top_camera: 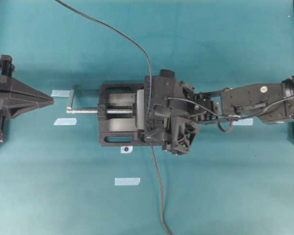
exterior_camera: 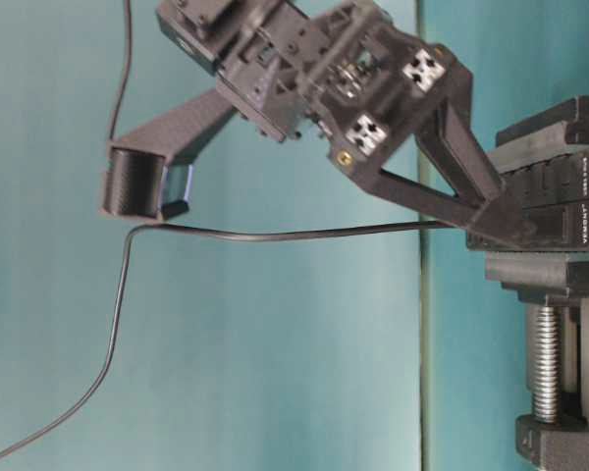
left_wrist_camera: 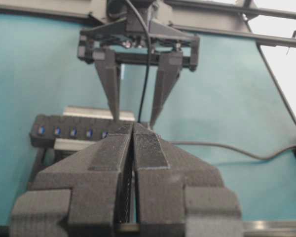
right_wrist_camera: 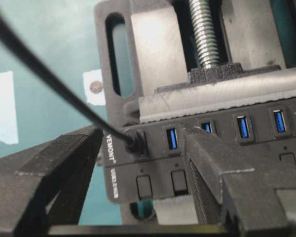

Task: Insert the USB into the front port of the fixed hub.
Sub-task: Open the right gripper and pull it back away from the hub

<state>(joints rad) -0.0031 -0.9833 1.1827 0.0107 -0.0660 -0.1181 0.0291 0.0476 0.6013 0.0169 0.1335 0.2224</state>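
Note:
The black USB plug (right_wrist_camera: 137,143) sits in the end port of the fixed hub (right_wrist_camera: 207,148), beside the hub's white print. Its thin cable (top_camera: 158,181) trails toward the table's near edge. My right gripper (right_wrist_camera: 140,132) is open and straddles that end of the hub. One finger (right_wrist_camera: 54,173) stands off the hub's end, the other (right_wrist_camera: 222,173) lies over the ports, and neither touches the plug. From table level the finger (exterior_camera: 476,191) hides the plug. My left gripper (top_camera: 51,100) is shut and empty at the far left, well away from the hub (top_camera: 148,98).
The black vise (top_camera: 118,134) holds the hub, and its silver screw and crank (top_camera: 71,105) point toward the left arm. Pale tape strips (top_camera: 127,181) lie on the teal table. A second cable (top_camera: 112,29) runs in from the far side.

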